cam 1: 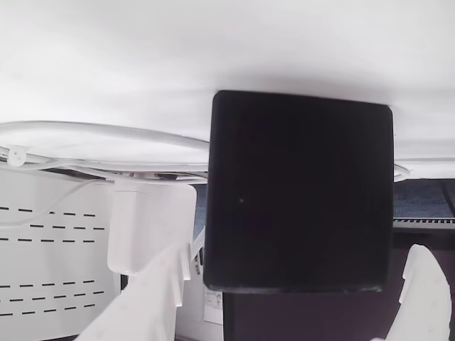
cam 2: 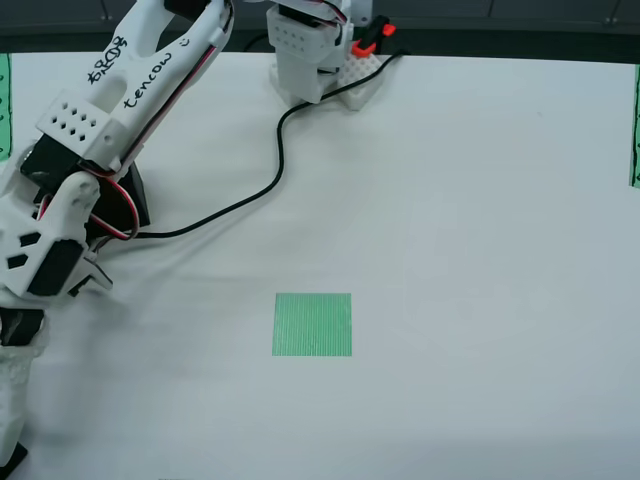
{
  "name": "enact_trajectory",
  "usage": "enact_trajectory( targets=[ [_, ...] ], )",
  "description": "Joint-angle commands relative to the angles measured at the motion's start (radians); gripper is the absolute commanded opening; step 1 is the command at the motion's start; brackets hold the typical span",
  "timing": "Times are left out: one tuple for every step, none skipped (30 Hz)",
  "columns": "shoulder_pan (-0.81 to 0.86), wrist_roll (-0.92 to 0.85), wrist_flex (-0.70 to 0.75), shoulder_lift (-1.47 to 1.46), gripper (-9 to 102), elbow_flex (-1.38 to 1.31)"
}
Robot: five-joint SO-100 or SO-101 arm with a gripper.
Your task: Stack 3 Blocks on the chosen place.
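While hand [cam 1: 298,298] gapes wide | 1 block [cam 1: 298,195] between fingers, ungripped | green patch [cam 2: 313,324] bare

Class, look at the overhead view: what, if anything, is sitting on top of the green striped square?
Nothing rests on the green striped square; its whole surface shows bare, with white table around it. No part is covered, and the arm stays well to its left.

Robotics test bench, likely a lab or hobby workshop. Table [cam 2: 480,250] covered in plain white sheet. White 3D-printed arm [cam 2: 120,90] with handwritten marker lettering, exposed red and black servo wires. Black cable [cam 2: 270,180] trails across to the base [cam 2: 320,60]. Green striped square patch [cam 2: 313,324] marked on sheet.
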Motion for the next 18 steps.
enact_trajectory(
  targets=[
    [-0.009,0.006,-0.020,0.008,33,-0.055],
    [-0.008,0.006,-0.020,0.006,31,-0.057],
    [-0.008,0.006,-0.020,0.006,30,-0.057],
    [-0.008,0.006,-0.020,0.006,29,-0.057],
    [-0.008,0.006,-0.020,0.006,29,-0.057],
    [-0.008,0.006,-0.020,0.006,28,-0.054],
    [-0.008,0.006,-0.020,0.006,27,-0.051],
    [-0.008,0.006,-0.018,0.011,26,-0.046],
    [-0.008,0.006,-0.017,0.015,25,-0.040],
    [-0.008,0.006,-0.011,0.028,24,-0.025],
    [-0.008,0.006,-0.005,0.043,24,-0.009],
    [-0.009,0.006,-0.002,0.063,24,0.015],
    [-0.011,0.006,-0.002,0.084,24,0.044],
    [-0.012,0.006,-0.002,0.109,24,0.074],
    [-0.015,0.006,-0.002,0.137,24,0.104],
    [-0.018,0.009,-0.002,0.166,24,0.140],
    [-0.023,0.015,-0.002,0.196,24,0.173],
    [-0.029,0.018,-0.002,0.230,24,0.210]
  ],
)
